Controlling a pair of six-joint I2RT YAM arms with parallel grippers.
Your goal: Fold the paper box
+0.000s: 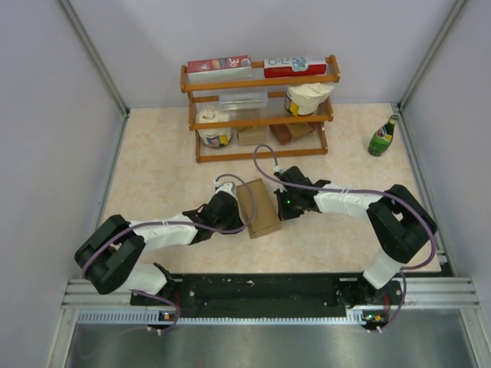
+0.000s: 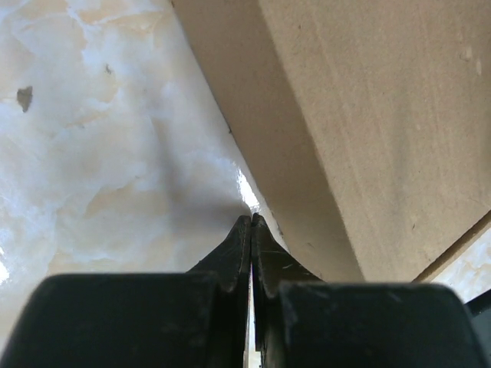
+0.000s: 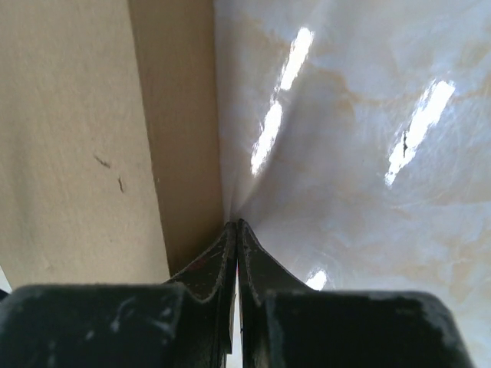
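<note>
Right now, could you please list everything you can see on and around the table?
Paper box: one, brown, table centre, between the grippers.
Shelf rack: one, orange wood, far side of the table.
Printed cartons: two, red and white, top shelf.
White containers: two, white, one on the middle shelf, one below it.
Clear container: one, transparent, middle shelf.
Small blocks: two, brown and reddish-brown, bottom shelf.
Bottle: one, green, right of the rack.
Table: one, beige marbled.
Left gripper: one, black, shut, at the box's left side.
Right gripper: one, black, shut, at the box's right side.
</note>
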